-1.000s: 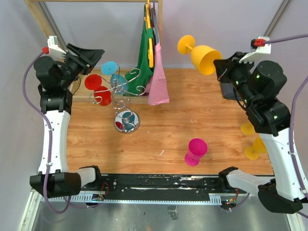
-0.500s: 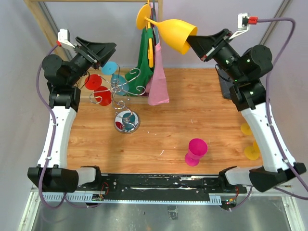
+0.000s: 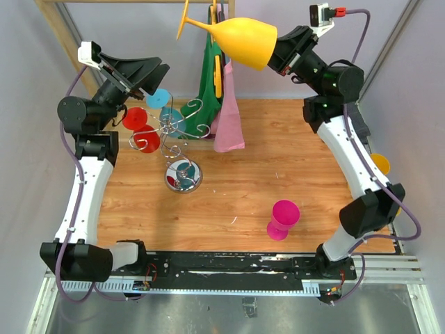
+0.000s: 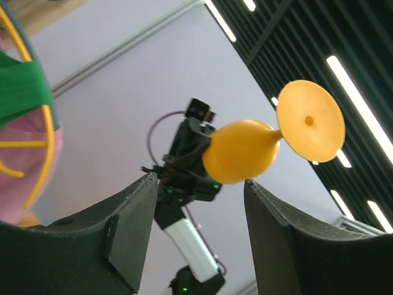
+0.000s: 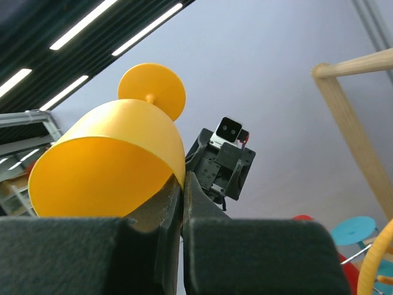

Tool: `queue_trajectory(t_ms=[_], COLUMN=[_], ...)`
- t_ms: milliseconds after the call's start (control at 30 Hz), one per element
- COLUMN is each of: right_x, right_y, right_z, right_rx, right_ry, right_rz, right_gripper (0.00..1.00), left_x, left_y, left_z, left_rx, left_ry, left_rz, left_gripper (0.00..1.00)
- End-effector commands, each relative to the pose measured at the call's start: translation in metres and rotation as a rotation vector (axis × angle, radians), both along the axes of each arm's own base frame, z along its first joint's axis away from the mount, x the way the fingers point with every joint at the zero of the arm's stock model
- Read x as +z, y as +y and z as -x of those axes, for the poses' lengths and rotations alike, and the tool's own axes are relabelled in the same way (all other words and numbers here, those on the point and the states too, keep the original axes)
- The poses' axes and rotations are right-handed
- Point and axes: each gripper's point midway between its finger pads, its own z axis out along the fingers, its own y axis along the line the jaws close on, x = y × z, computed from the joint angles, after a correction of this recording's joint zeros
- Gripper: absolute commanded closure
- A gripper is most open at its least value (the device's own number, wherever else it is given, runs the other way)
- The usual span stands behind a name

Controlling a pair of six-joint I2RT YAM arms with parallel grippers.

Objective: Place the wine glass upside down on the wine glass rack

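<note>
My right gripper [image 3: 278, 51] is shut on the rim of a yellow wine glass [image 3: 240, 40] and holds it high in the air, foot pointing up and left. The glass fills the left part of the right wrist view [image 5: 110, 166] and shows in the left wrist view [image 4: 245, 150]. The chrome wine glass rack [image 3: 177, 132] stands at the back left of the table, with red and blue glasses hung on it. My left gripper [image 3: 149, 73] is open and empty, raised just above and left of the rack.
A wooden rail frame [image 3: 66, 31] with green and pink clothes [image 3: 222, 104] stands behind the rack. A magenta glass [image 3: 284, 218] stands at the front right. A yellow glass [image 3: 379, 163] shows at the right edge behind my right arm.
My right arm has swung up and to the left with the yellow glass, raising it higher. My left gripper has risen and tilted upward a little.
</note>
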Motion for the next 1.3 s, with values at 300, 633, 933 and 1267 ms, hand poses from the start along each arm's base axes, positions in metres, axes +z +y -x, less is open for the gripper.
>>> queue_trajectory(t_ms=[300,633,933,1267], right_x=[0.016,-0.003,-0.014,-0.021], right_y=[-0.001,0.023,0.036,0.043], right_z=[0.045,0.048,0.041,0.036], right_rx=[0.292,0.373,0.393,0.404], right_ry=[-0.154,-0.148,-0.124,-0.105], right_rz=[-0.079,-0.047,-0.040,-0.039], right_gripper=[0.99,0.99,0.99,0.99], left_x=[0.066,0.081,0.086,0.088], left_y=[-0.015,-0.024,-0.034,-0.035], left_z=[0.072,0.092,0.109,0.113], left_rx=[-0.315,-0.439,-0.506,-0.516], left_ry=[-0.174,-0.193,-0.196,-0.200], left_rz=[0.256,0.297,0.300,0.305], left_gripper=[0.37,0.38,0.44,0.91])
